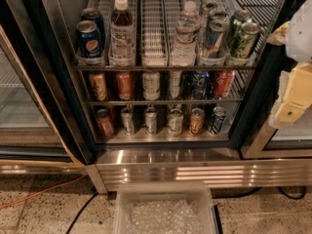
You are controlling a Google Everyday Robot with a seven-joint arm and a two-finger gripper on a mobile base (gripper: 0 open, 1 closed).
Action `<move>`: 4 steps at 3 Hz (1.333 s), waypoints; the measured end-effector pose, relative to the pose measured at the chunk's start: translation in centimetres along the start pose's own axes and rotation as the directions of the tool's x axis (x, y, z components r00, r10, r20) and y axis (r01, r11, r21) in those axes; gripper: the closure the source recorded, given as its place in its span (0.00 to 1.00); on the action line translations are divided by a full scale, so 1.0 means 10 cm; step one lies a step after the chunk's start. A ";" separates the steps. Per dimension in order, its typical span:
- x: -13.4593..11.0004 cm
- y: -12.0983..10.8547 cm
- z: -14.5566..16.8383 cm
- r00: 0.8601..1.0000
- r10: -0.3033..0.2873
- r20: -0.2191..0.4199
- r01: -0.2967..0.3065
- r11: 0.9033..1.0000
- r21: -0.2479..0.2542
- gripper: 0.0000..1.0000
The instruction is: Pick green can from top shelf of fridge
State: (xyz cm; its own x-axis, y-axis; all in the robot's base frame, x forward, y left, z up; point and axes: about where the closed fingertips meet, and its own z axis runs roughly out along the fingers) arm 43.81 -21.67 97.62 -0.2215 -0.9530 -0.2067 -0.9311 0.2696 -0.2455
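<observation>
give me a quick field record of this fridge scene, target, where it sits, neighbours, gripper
target: slim metallic light-green drink can, another like it behind
location: rightmost lane of the sloped whitish wire top shelf, at the front lip
left neighbour: blue-and-silver can
far left lane: dark blue Pepsi can
fridge: black-framed display cooler with a ribbed steel base
gripper: cream-coloured gripper, outside the fridge, right of and below the target, apart from it

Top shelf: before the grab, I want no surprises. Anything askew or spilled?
Nothing spilled. The green can at the right end of the top shelf leans, like the blue can beside it. The gripper hangs right of the fridge.
</observation>
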 end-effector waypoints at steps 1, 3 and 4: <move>0.00 0.00 0.00 1.000 0.000 0.000 0.000 1.000 0.000 0.00; 0.11 -0.12 0.48 0.968 0.197 0.157 -0.200 0.980 0.007 0.00; 0.08 -0.32 0.67 0.924 0.261 0.280 -0.282 0.959 0.035 0.00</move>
State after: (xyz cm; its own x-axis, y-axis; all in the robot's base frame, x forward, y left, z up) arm 48.54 -22.38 91.91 -0.3666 -0.7714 -0.5202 -0.8203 0.5318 -0.2106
